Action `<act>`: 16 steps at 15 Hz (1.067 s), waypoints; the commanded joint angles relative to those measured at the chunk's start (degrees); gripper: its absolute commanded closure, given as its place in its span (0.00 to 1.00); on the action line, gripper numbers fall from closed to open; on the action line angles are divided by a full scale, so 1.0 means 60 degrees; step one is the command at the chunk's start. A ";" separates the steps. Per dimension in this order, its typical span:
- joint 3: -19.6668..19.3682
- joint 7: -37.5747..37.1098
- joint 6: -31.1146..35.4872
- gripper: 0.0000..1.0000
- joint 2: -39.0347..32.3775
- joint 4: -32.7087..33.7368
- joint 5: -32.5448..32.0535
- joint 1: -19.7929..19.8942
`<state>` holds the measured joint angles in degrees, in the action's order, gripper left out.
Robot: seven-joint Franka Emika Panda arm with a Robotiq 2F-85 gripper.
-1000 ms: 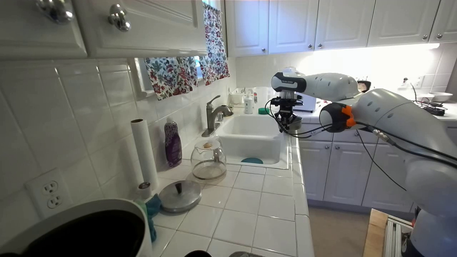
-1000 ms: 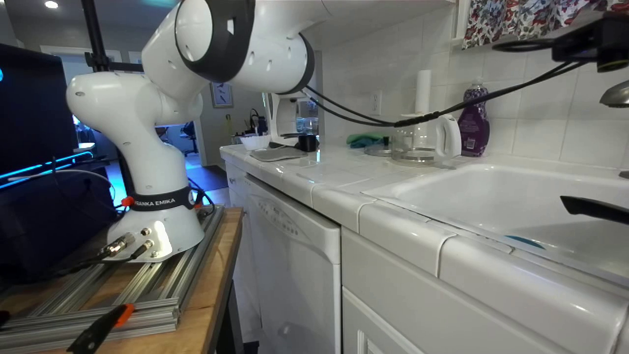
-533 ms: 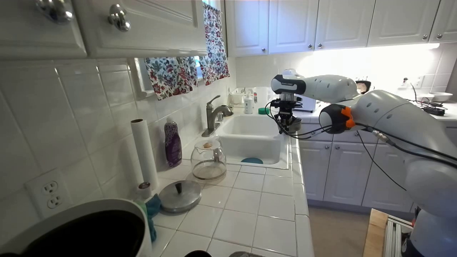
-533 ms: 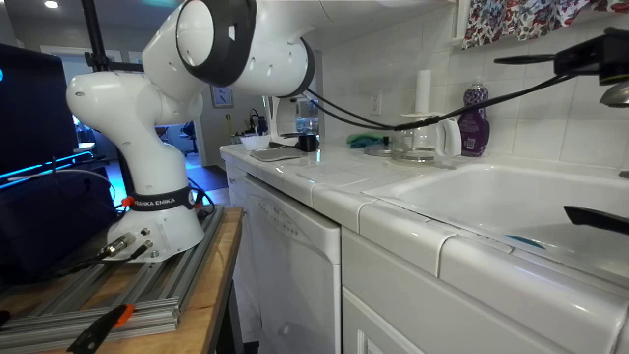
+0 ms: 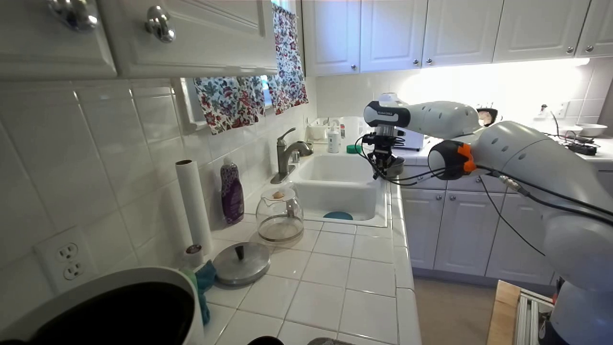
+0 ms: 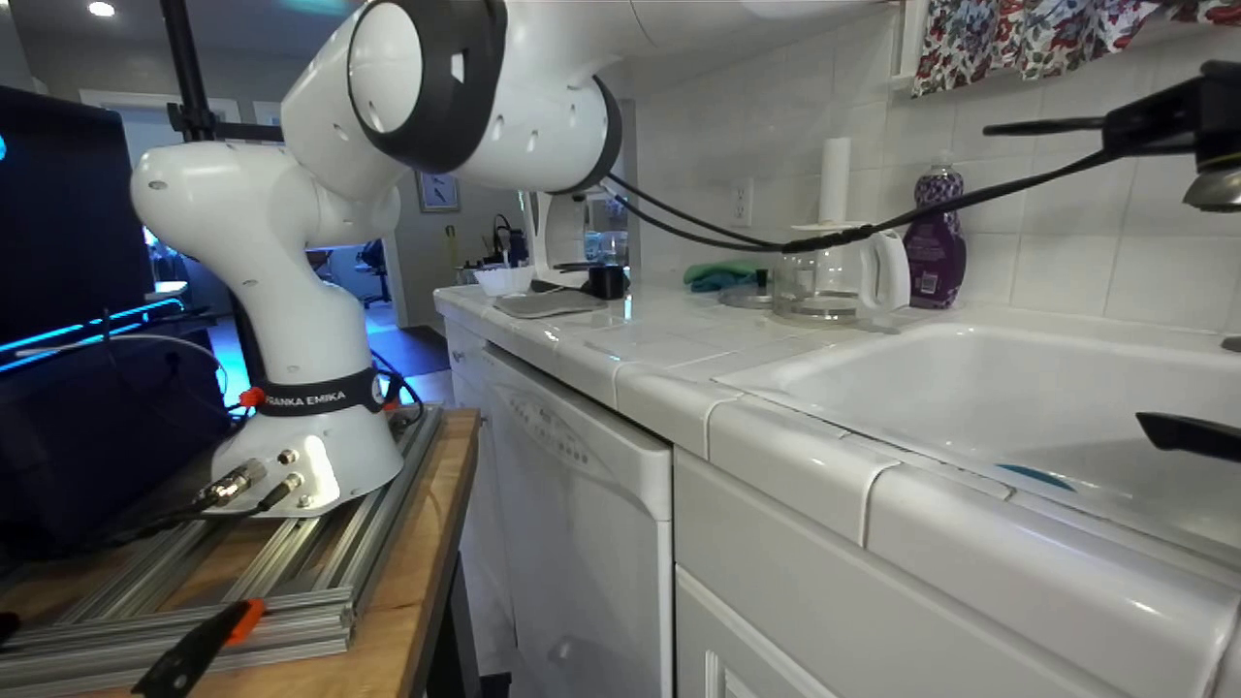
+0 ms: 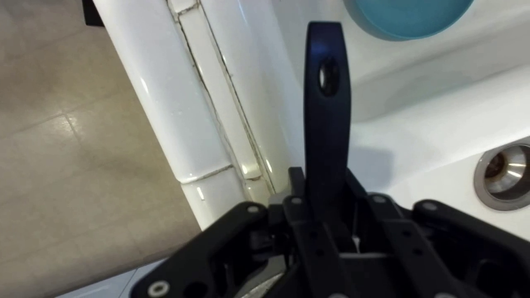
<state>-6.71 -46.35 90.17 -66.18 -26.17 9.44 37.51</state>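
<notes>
My gripper (image 7: 325,182) is shut on the black handle (image 7: 327,120) of a grey metal pot. The handle's end, with a hole in it, points away from the jaws. In an exterior view the gripper (image 5: 382,160) points down over the sink's front edge, with the pot (image 5: 396,166) beside it. The handle (image 6: 1193,434) also shows in an exterior view, raised over the sink. Most of the pot is hidden behind the gripper. A teal bowl (image 7: 408,16) lies in the near basin of the white sink (image 5: 335,194), beyond the handle's end.
A faucet (image 5: 287,155) stands behind the sink. A glass carafe (image 5: 280,218), a metal lid (image 5: 242,263), a purple bottle (image 5: 232,194) and a white roll (image 5: 194,206) stand on the tiled counter. A drain (image 7: 505,174) shows in the sink. Cables (image 6: 853,231) hang from the arm.
The gripper and the held handle have shifted slightly: in an exterior view the handle has moved a little right and down. The grip on the handle appears unchanged, and the counter objects have not moved.
</notes>
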 commanded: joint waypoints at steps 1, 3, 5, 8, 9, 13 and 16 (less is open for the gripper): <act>0.0099 -0.0385 0.0291 0.94 -0.0145 0.0229 0.0077 0.0097; 0.0108 -0.0469 0.0378 0.94 -0.0158 0.0229 0.0080 0.0116; 0.0128 -0.0537 0.0493 0.94 -0.0178 0.0232 0.0098 0.0146; 0.0168 -0.0590 0.0555 0.94 -0.0207 0.0216 0.0110 0.0171; 0.0166 -0.0605 0.0585 0.94 -0.0209 0.0218 0.0100 0.0163; 0.0198 -0.0715 0.0704 0.94 -0.0204 0.0244 0.0124 0.0172; 0.0226 -0.0785 0.0855 0.46 -0.0186 0.0215 0.0138 0.0174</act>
<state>-6.13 -49.57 93.98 -66.72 -26.15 9.51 38.10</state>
